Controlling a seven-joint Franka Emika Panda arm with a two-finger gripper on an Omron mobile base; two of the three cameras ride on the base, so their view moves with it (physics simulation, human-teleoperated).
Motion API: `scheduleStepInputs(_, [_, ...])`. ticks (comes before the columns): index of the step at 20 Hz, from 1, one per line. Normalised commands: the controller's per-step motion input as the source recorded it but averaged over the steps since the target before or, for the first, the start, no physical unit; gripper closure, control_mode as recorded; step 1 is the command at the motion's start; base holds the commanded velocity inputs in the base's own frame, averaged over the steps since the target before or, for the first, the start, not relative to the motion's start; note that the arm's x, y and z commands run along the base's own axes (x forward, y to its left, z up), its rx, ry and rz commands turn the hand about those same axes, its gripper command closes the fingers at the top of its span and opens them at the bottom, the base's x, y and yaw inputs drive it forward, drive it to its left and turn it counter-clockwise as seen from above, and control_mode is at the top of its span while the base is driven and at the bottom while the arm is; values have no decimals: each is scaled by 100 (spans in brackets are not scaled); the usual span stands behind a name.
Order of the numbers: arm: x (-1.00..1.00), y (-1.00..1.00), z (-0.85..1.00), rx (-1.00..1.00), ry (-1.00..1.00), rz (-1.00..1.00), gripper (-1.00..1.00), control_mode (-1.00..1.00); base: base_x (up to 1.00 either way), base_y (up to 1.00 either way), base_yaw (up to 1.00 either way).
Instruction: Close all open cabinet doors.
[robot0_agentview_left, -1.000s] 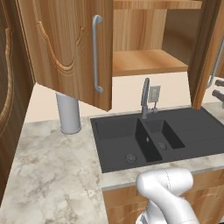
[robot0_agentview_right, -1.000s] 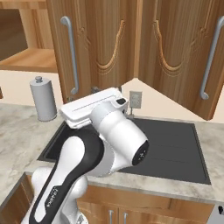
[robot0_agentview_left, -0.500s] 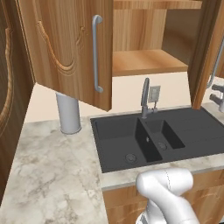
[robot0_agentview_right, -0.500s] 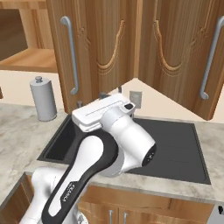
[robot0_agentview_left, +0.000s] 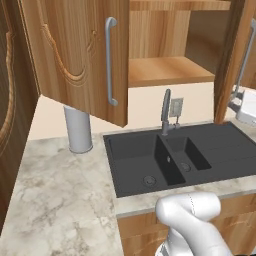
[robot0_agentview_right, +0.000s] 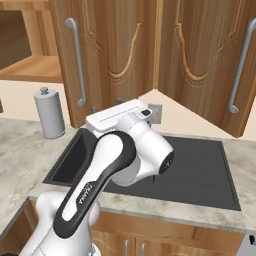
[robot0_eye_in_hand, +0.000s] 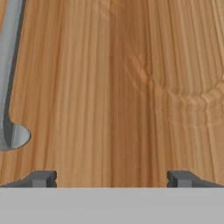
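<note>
The gripper (robot0_eye_in_hand: 112, 178) was held spread wide, its jaws far apart and grasping nothing, facing the wood-grain face of an open cabinet door (robot0_eye_in_hand: 131, 87) close ahead, with the silver bar handle (robot0_eye_in_hand: 8, 78) at the left. Three cabinet doors (robot0_agentview_right: 107, 55) (robot0_agentview_right: 210, 60) stood swung open above the black sink (robot0_agentview_right: 200, 165).

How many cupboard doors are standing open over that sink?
3: the left door swung out above the counter, and two right doors angled out by the sink's other side. Others may be out of view.
</note>
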Motion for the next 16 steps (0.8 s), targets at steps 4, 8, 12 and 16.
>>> scheduleStepInputs(4, [39,17,0,0,0,0,-100,-100,0,0,0])
scheduleStepInputs(8, [20,31,0,0,0,-9,-100,-100,0,0,0])
scheduleStepInputs(12, [9,38,0,0,0,-16,-100,-100,0,0,0])
scheduleStepInputs(16, [13,50,0,0,0,-21,-100,-100,0,0,0])
